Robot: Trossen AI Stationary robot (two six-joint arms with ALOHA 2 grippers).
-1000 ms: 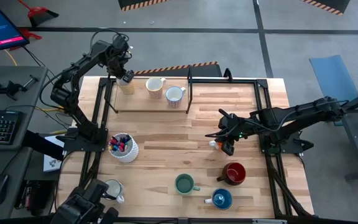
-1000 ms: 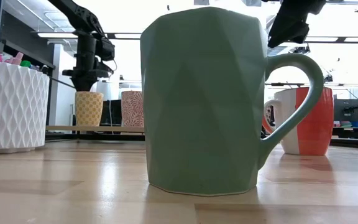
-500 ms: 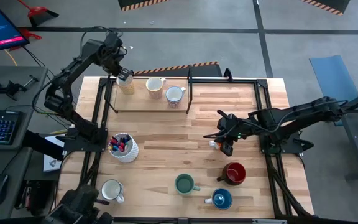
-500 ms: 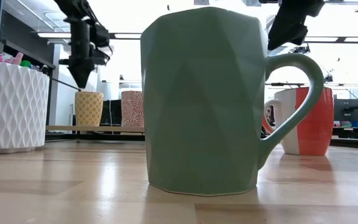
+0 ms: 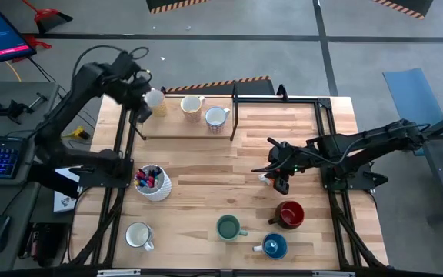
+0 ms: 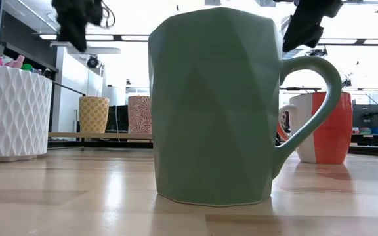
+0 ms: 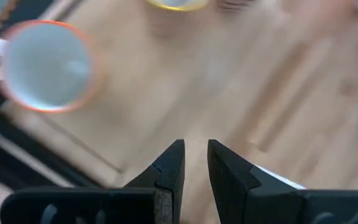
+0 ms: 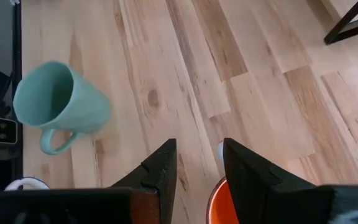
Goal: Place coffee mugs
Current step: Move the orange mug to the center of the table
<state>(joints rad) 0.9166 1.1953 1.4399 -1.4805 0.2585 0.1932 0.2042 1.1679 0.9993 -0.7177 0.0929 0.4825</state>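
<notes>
Counting mugs in the high view: three small ceramic ones stand in a row on the low shelf at the table's far side — a pale patterned mug, a cream mug and a white mug with a patterned wall. That reads as three placed. Five look left on the open wooden table: a white mug near the front left corner, a faceted green mug, a blue mug, a dark red mug, and an orange-and-white mug mostly hidden under the right arm. A white perforated pen holder with markers stands apart from all this. Left gripper hangs above the shelf's left end, just beside the pale patterned mug; in its wrist view the fingers are only narrowly parted, nothing between them, an orange-rimmed mug lying off to one side and apart. Right gripper hovers directly over the orange-and-white mug — fingers open by a modest gap, empty, the orange rim showing just under the tips. Likely the next pick, though not yet grasped.
</notes>
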